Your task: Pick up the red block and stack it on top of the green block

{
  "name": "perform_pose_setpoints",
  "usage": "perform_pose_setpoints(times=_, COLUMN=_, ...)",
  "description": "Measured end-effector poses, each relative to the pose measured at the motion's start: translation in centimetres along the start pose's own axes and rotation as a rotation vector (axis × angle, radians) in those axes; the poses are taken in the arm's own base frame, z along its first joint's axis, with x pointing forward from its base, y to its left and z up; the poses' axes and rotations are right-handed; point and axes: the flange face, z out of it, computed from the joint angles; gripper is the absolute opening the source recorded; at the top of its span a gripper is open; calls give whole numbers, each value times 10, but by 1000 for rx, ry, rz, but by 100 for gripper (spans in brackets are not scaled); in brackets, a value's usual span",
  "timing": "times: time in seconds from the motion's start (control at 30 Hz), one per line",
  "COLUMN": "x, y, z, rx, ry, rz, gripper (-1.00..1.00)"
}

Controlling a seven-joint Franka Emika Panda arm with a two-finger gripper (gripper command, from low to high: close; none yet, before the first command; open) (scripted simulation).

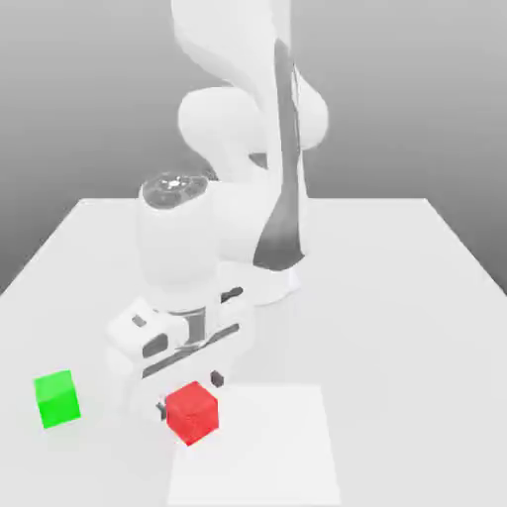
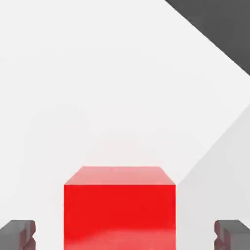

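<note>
The claw [image 1: 189, 395] straddled the red cube [image 1: 192, 413], fingers spread wide either side, presumably so closing would grip it squarely.

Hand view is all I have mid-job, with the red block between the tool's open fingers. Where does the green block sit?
Observer: In the exterior view, the green block rests on the table, off to that view's left of the red block, with a stretch of bare table between them.
Operator: Is anything already stacked on it?
Observer: No, nothing is on top of it, and the exterior view shows its upper face bare.
</note>
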Motion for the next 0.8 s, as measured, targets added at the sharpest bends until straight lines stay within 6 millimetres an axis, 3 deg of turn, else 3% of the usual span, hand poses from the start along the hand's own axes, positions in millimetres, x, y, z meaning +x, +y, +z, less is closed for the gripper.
perform_pose_setpoints(times=0.23, x=0, y=0, z=-1, rx=1, ry=-2, rz=0, gripper=-100)
perform_pose_setpoints(times=0.43, x=0, y=1, z=-55, rx=1, ry=-1, rz=3, gripper=-100)
perform_pose_setpoints(times=0.57, x=-7, y=101, z=-79, rx=1, ry=-1, rz=359, gripper=-100)
perform_pose_setpoints(times=0.67, x=-30, y=184, z=-96, rx=1, ry=-1, rz=664, gripper=-100)
perform_pose_setpoints(times=0.7, x=-37, y=199, z=-94, rx=1, ry=-1, rz=722, gripper=-100)
perform_pose_setpoints(times=0.8, x=-30, y=198, z=-68, rx=2, ry=1, rz=728, gripper=-100)
